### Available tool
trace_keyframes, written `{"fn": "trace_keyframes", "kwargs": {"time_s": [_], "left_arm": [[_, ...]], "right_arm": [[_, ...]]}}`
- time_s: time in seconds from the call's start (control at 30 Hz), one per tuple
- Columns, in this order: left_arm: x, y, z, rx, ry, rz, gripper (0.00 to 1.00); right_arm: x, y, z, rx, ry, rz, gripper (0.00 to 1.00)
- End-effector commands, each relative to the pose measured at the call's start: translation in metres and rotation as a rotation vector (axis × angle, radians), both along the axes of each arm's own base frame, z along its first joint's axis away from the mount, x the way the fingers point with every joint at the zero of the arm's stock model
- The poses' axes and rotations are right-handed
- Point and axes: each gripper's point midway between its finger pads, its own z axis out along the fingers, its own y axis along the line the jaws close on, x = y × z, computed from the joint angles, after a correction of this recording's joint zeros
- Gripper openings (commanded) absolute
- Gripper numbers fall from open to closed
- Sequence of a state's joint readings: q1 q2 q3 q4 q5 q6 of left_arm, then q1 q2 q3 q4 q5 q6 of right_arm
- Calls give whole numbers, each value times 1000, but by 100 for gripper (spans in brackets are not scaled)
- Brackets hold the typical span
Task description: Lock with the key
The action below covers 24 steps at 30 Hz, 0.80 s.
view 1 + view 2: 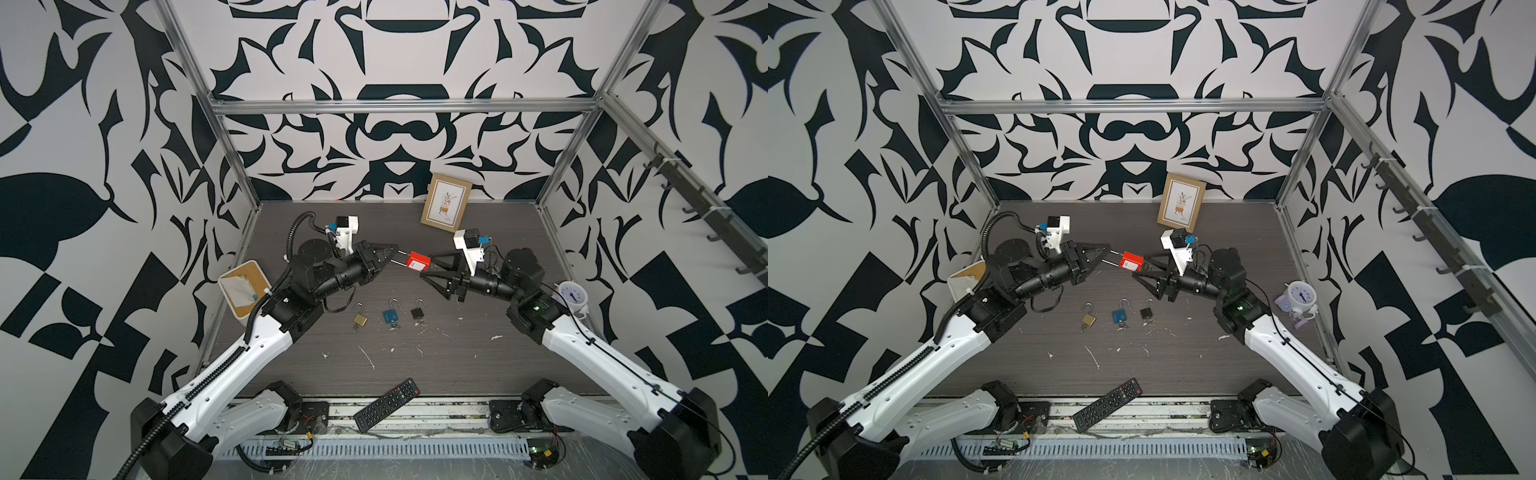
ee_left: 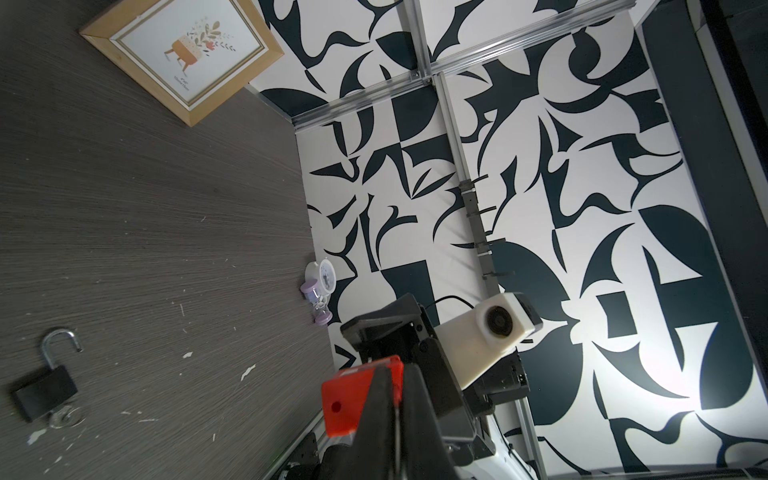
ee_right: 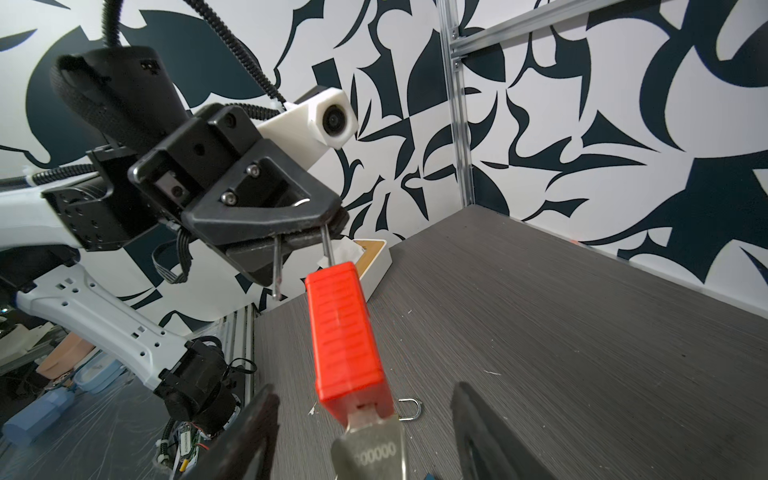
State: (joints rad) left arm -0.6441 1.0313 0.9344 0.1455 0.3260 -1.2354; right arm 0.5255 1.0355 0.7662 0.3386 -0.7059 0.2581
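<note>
A red padlock [image 1: 417, 262] [image 1: 1132, 262] hangs in the air between the two arms in both top views. My left gripper [image 1: 397, 249] [image 3: 328, 220] is shut on its steel shackle [image 3: 327, 247]. One shackle leg enters the red body [image 3: 345, 332]; the other leg ends free beside it. A silver key [image 3: 374, 453] sticks out of the body's bottom end. My right gripper [image 1: 428, 268] [image 3: 365, 415] stands open around the key, both fingers apart from it. In the left wrist view the red body [image 2: 353, 399] shows past the shut fingers [image 2: 419, 415].
Brass [image 1: 360, 319], blue [image 1: 390, 316] and black [image 1: 417, 312] padlocks lie open on the table below the arms. A remote [image 1: 386, 405] lies at the front edge. A picture frame [image 1: 446, 208] leans at the back, a tissue box [image 1: 245, 286] left, a clock [image 1: 573, 295] right.
</note>
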Motion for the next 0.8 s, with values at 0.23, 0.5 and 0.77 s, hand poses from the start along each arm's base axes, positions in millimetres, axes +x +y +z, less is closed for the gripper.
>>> {"fn": "trace_keyframes", "kwargs": {"time_s": [0.23, 0.5, 0.77], "left_arm": [[1, -7, 8, -96, 5, -40, 0], [0, -8, 7, -107, 7, -48, 0], [0, -10, 8, -117, 0, -56, 0]], "right_arm": [[-6, 8, 41, 89, -62, 70, 60], [-5, 9, 43, 95, -41, 77, 47], [-6, 10, 36, 84, -20, 83, 45]]}}
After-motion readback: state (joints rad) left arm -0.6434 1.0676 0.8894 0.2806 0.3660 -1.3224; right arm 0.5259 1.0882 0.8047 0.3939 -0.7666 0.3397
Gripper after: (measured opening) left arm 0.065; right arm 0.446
